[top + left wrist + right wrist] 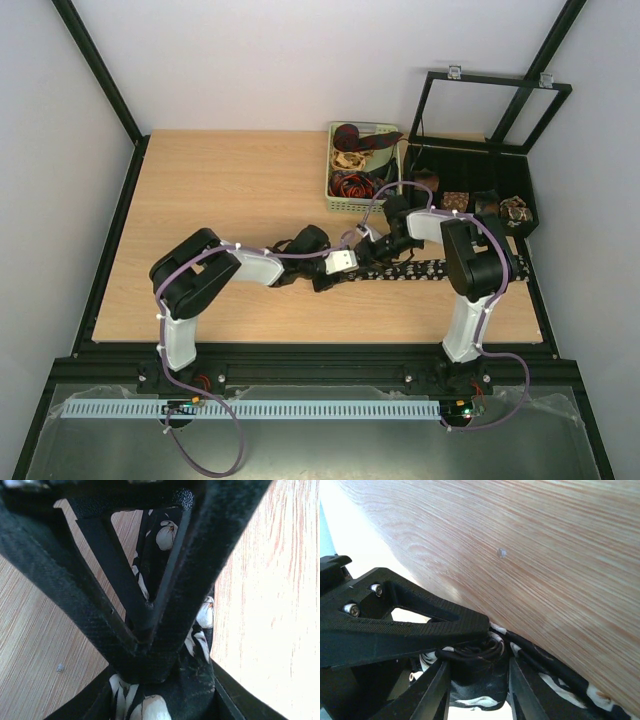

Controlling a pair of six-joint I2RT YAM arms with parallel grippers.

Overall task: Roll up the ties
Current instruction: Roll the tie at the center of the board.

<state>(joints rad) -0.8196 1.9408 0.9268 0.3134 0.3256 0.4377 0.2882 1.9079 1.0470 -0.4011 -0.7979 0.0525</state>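
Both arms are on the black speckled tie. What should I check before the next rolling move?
1. Left gripper pinching the black tie: ok, its fingers meet on the fabric.
2. Right gripper holding the tie: ok, fabric is bunched between its fingers.
3. Free length lying straight on the table: ok in the top view.
4. Coil tight and even: cannot tell, the fingers hide it.
5. Right arm clear of the black tray: cannot tell, they overlap in the top view.

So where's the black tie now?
Top view: the black tie lies across the table, right of centre, near the green basket, left tool and right tool at its left end.
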